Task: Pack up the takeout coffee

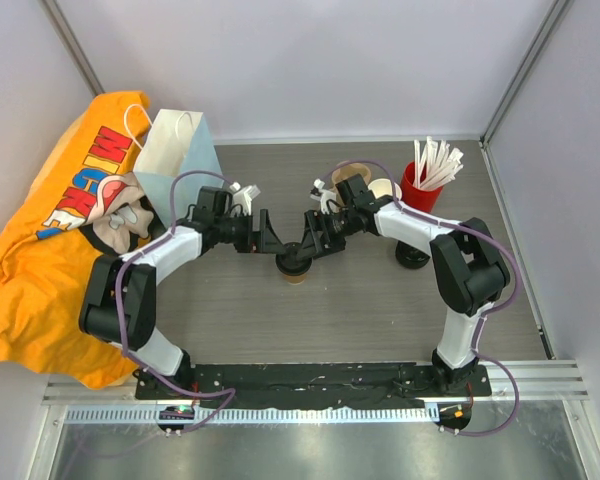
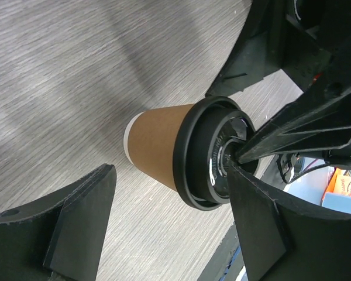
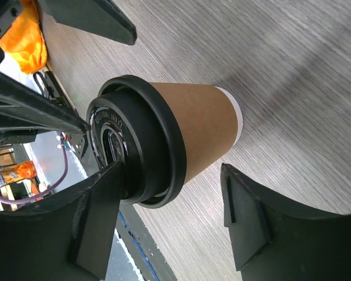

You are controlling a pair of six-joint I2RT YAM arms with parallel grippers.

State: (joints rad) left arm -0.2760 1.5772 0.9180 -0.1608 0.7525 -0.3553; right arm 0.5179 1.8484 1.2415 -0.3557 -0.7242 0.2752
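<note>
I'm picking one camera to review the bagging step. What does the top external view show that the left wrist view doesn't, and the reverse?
Only top external: the pale paper bag at the back left, the orange cloth beside it, and the red cup of white sticks at the back right. Only left wrist: the moulded detail on the black lid and the cup's white bottom edge. Both: the takeout coffee standing on the table, the left gripper open beside it, the right gripper close by.
</note>
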